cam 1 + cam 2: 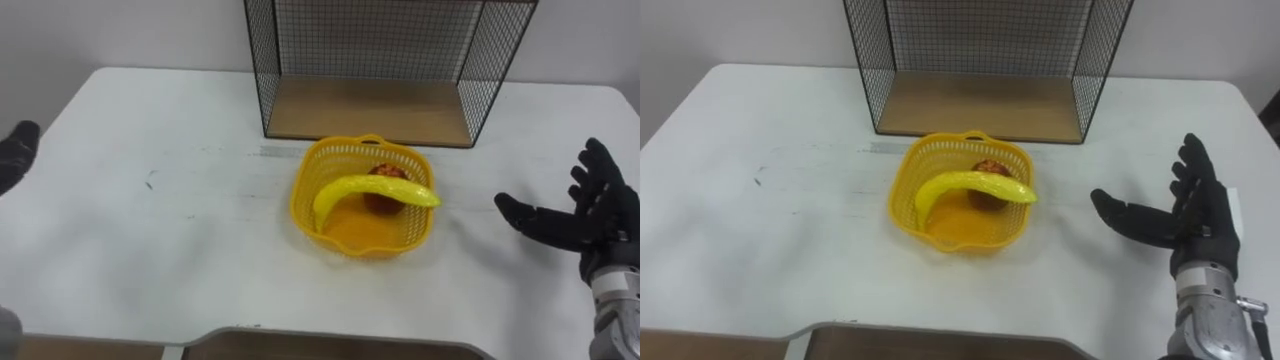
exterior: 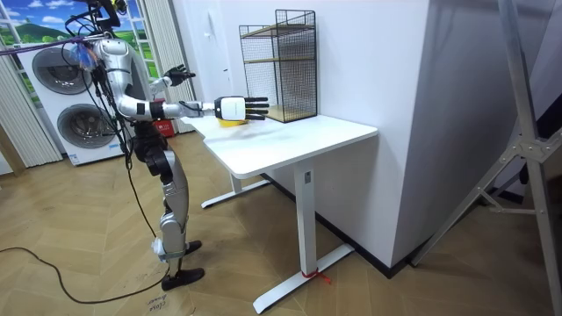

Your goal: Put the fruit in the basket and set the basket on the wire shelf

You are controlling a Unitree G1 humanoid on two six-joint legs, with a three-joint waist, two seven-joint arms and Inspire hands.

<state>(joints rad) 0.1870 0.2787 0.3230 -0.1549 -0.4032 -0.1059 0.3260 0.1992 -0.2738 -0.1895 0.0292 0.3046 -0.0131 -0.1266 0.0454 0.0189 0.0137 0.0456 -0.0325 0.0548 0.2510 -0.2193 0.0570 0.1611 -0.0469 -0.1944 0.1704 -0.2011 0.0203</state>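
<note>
White desk [image 1: 150, 230] is seen before the robot. At its left edge the left hand [image 1: 18, 150] is seen, its fingers spread in the room view. Just in front of the wire shelf [image 1: 360, 110], the yellow basket [image 1: 412, 228] is set on the desk, with a banana [image 1: 370, 190] and a red fruit [image 1: 388, 177] laid inside. Further right, the right hand [image 1: 590, 222] is held apart from the basket, fingers straightened and spread.

No legible text, label, number or sign on the basket [image 1: 303, 190], wire shelf [image 1: 262, 60], table [image 1: 150, 230] or washing machines [image 2: 66, 114].
</note>
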